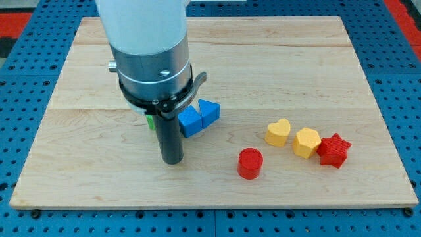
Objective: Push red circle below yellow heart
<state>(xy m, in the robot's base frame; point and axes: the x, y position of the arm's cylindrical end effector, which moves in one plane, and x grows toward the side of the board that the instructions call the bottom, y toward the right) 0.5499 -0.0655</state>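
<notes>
The red circle (250,163) lies on the wooden board (276,59), low and right of centre. The yellow heart (279,132) sits up and to the right of it, a short gap apart. My tip (173,160) rests on the board well to the left of the red circle, at about the same height in the view. The rod rises into the arm's grey and white body, which hides the board behind it.
A yellow hexagon-like block (306,142) touches a red star (333,150) right of the heart. Two blue blocks (190,122) (209,112) sit just right of the rod. A green block (150,122) peeks out left of the rod, mostly hidden.
</notes>
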